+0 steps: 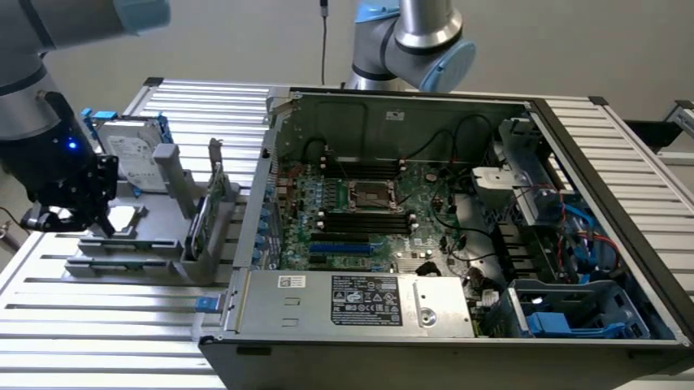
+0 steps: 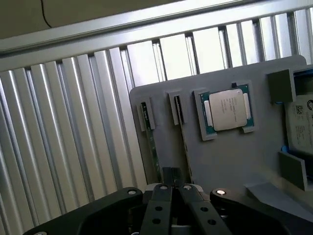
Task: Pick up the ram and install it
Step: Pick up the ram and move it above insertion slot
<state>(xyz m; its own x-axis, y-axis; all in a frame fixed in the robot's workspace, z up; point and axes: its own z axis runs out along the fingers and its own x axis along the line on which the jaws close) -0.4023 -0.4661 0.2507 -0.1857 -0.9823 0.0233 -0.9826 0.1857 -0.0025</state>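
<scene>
Over at the exterior view's left, the gripper [image 1: 67,218] hangs low over the grey fixture [image 1: 130,262] with its jaws drawn fully together. From the wrist view its tips [image 2: 171,182] sit right at the near end of the ram [image 2: 185,147], which stands on edge in its holder. They don't pinch its top edge but merely meet above it. To my eye the danger is alignment: jaws this tight, set slightly off the thin green edge, could ride onto the holder, lean the stick over or bend it. A second stick [image 2: 152,147] stands just beside it and could be knocked by the same slip. The silver processor chip [image 2: 227,108] lies just past the ram, and a hard drive [image 2: 301,122] sits further along the fixture. The open computer case [image 1: 564,138] is well apart, towards the exterior view's right, and its side wall stands between the fixture and the motherboard [image 1: 325,203]. There the black memory slots [image 1: 363,221] flank the socket, with cables [image 1: 466,146] looping close by that could snag.
</scene>
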